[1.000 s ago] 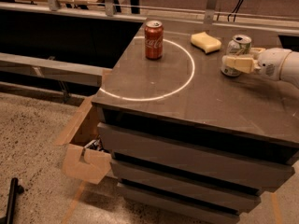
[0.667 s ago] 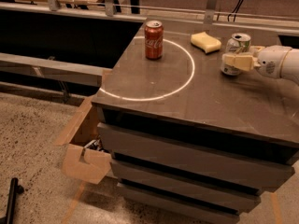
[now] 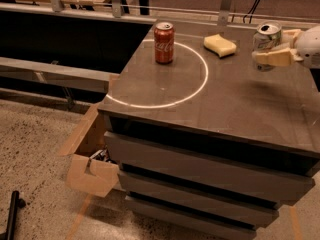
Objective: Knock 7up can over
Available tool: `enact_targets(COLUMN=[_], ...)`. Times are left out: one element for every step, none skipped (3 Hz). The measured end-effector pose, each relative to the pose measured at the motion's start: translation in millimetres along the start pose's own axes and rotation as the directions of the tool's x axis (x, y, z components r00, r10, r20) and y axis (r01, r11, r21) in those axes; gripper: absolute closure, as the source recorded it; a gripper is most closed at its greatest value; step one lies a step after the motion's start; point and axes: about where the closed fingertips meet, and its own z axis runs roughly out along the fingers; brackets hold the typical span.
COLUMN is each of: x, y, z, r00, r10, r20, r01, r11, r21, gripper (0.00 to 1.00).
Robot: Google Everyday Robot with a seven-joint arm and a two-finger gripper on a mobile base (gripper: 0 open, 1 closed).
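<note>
table (image 3: 235, 109): dark top, white ring (image 3: 200, 86), red can (image 3: 164, 43) far left, yellow sponge (image 3: 220, 45)
room: speckled floor, cardboard box (image 3: 92, 176) near left
7up can (image 3: 265, 36): far right, upright
claw (image 3: 273, 46): seems closed around it
change: both higher, further right

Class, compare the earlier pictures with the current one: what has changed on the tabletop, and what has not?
The gripper, jaws around the 7up can, has carried it rightward and up in view. The Coca-Cola can and yellow sponge stayed put.
</note>
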Motion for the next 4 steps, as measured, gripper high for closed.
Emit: enact_targets(x=[-39.7, -28.2, -28.8, -28.1], y=[44.9, 68.6, 69.5, 78.3], z=[-22.8, -29.3, -26.5, -18.3], r00=[0.929, 0.772, 0.762, 0.737], r10=[-0.371, -0.636, -0.647, -0.676], r20=[-0.003, 0.02, 0.037, 0.028], r01=[0.365, 0.602, 0.618, 0.636], r11=[0.9147, 0.72, 0.7083, 0.6775], r21=[-0.175, -0.346, -0.341, -0.37], gripper=[1.0, 1.0, 1.0, 1.0])
